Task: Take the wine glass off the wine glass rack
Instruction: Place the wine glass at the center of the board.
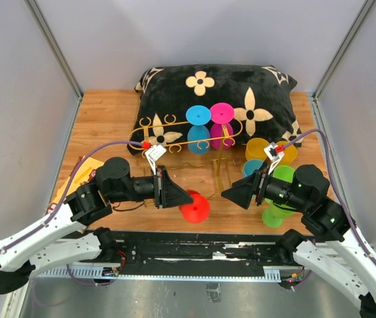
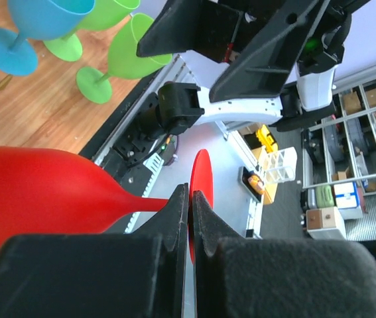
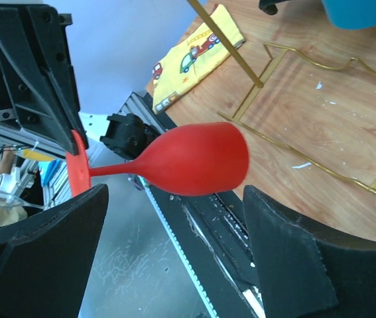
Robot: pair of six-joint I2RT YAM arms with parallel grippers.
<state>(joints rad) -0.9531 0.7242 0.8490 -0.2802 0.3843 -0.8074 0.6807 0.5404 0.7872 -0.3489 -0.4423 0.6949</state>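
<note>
My left gripper (image 2: 191, 192) is shut on the flat foot (image 2: 201, 182) of a red wine glass (image 2: 35, 199) and holds it upside down above the table's near edge. From above, the glass (image 1: 194, 207) is just past the left gripper (image 1: 188, 197). My right gripper (image 1: 227, 194) faces it from the right, open. In the right wrist view the red bowl (image 3: 194, 159) lies just ahead of the right gripper (image 3: 174, 199), between its wide-apart fingers without touching them. The gold wine glass rack (image 1: 188, 142) stands behind, with a blue glass (image 1: 198, 129) and a magenta glass (image 1: 221, 124) hanging from it.
A black flowered cushion (image 1: 241, 86) lies behind the rack. Yellow (image 1: 264, 149), blue (image 1: 252, 167) and green (image 1: 280, 175) glasses stand at the right beside my right arm. A yellow printed cloth (image 3: 194, 56) lies at the left edge. The rack's gold base rails (image 3: 287, 152) run across the wood.
</note>
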